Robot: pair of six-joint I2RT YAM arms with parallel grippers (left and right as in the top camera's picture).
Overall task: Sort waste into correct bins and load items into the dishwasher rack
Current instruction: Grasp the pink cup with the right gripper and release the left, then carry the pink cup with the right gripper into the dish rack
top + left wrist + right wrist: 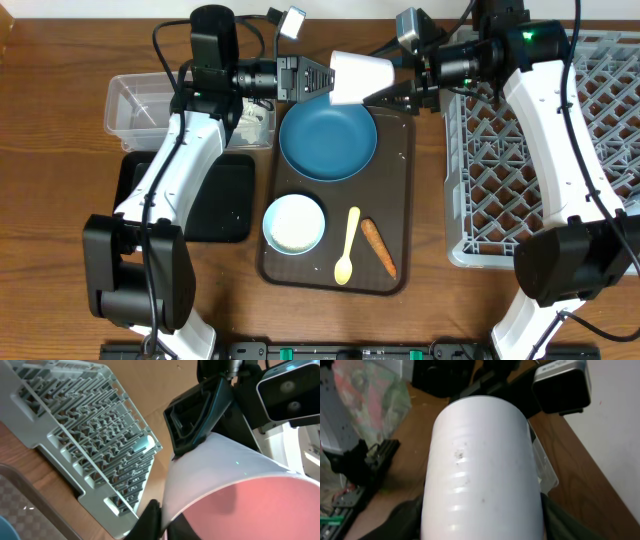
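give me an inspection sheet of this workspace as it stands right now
surface: wooden table, brown serving tray in the middle
job's things: blue dish, bowl, spoon and carrot on the serving tray; dishwasher rack at right, no dishes seen in it; clear tub and black tray at left; crumpled waste inside the tub
clutter: nothing seen
grippers: left gripper pinches the rim of the pink-white cup; right gripper has fingers either side of it, grip unclear
cables: black cables loop above both arms
surroundings: black rail at the near edge
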